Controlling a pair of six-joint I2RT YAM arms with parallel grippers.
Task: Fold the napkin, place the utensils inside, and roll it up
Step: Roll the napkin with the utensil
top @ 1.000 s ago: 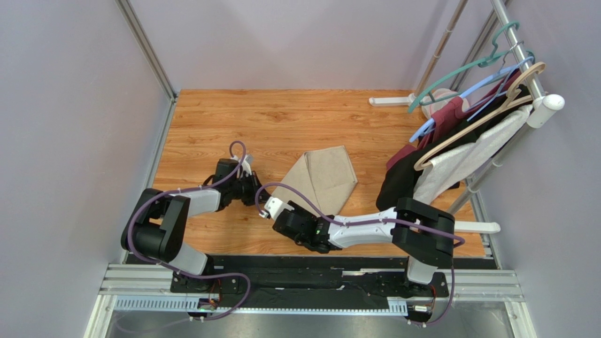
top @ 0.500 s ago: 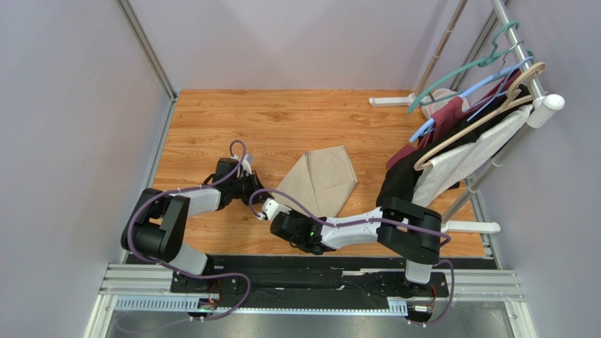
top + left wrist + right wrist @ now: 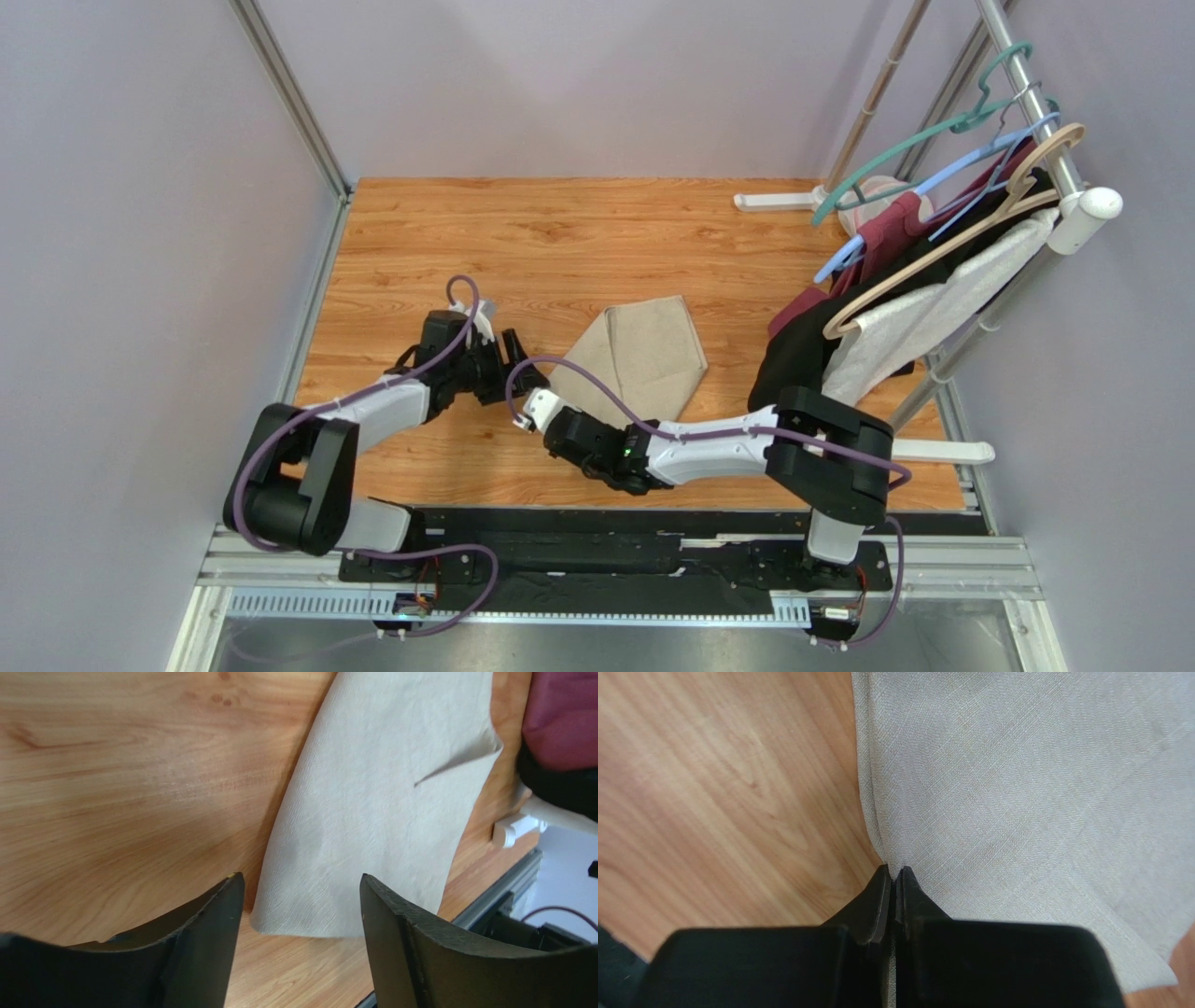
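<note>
The napkin [image 3: 643,357] lies folded and flat near the middle of the wooden surface [image 3: 561,238], narrowing toward its near-left corner. Both arms reach in toward that corner from opposite sides.

The left gripper [image 3: 508,357] sits just left of the cloth with its 2 fingers [image 3: 203,945] spread wide. In the left wrist view the napkin's corner shows in the gap between them, and neither finger touches it.

The right gripper [image 3: 893,875] is pressed together. In its wrist view the doubled left edge of the napkin runs straight into the seam where the fingertips meet, so it is pinching that edge close to the corner.

Garments on hangers [image 3: 898,294] hang from a rack at the right side of the surface, well apart from both grippers.
</note>
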